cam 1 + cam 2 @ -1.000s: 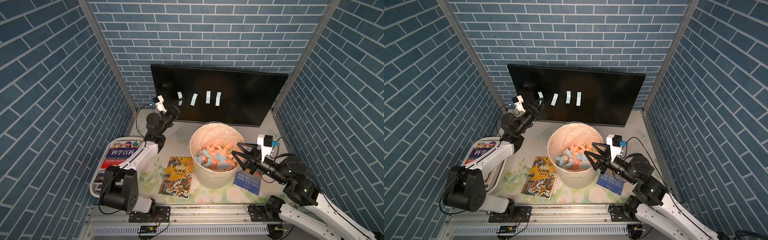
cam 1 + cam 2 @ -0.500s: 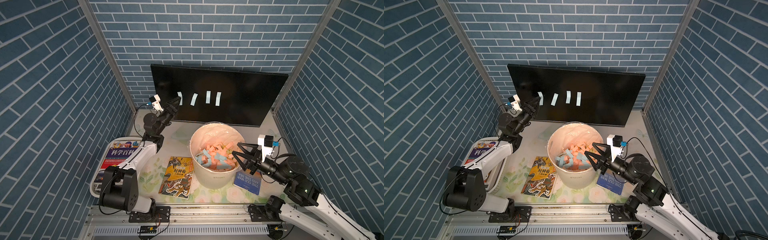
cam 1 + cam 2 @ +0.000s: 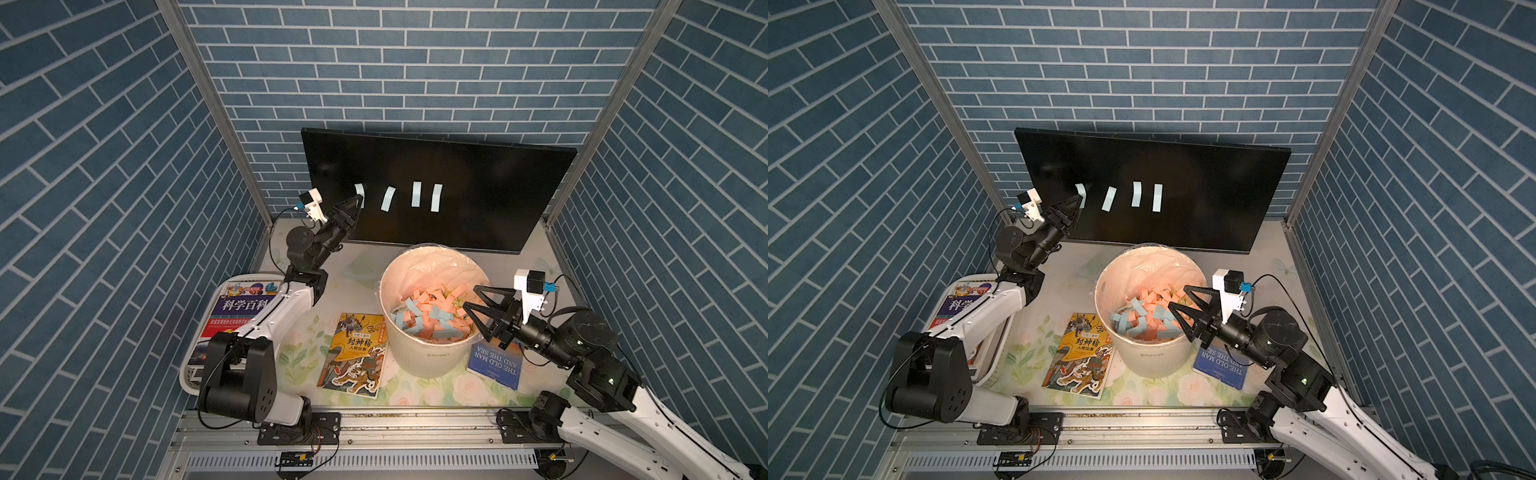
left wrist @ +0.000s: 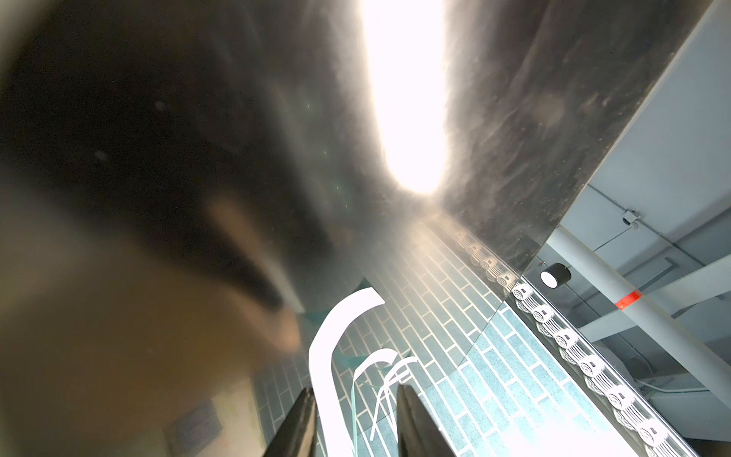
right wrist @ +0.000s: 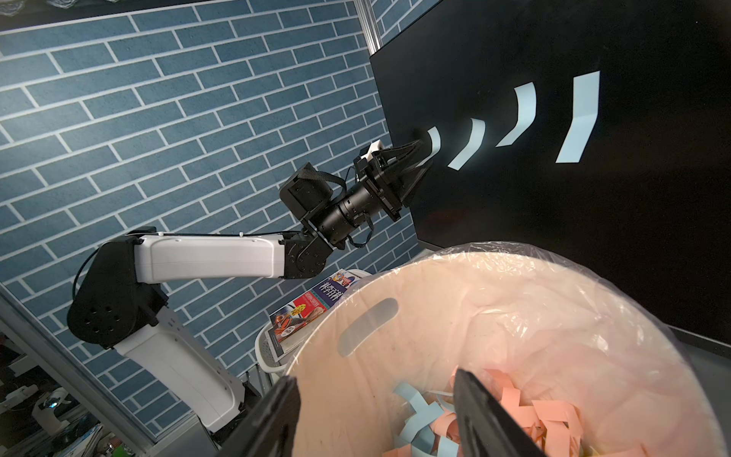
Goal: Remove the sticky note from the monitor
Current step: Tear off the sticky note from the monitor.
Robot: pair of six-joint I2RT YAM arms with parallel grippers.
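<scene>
top views: bright, sharp, edges bowed | left wrist: glare streak on monitor, foreground blurred

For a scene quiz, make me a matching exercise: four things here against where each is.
1 left gripper
2 right gripper
3 blue book
4 yellow book

A between the white bin and the white basket
B open, over the bin
C at the leftmost sticky note on the monitor
D beside the bin, partly under the right arm

Pairs: 1-C, 2-B, 3-D, 4-A
</scene>
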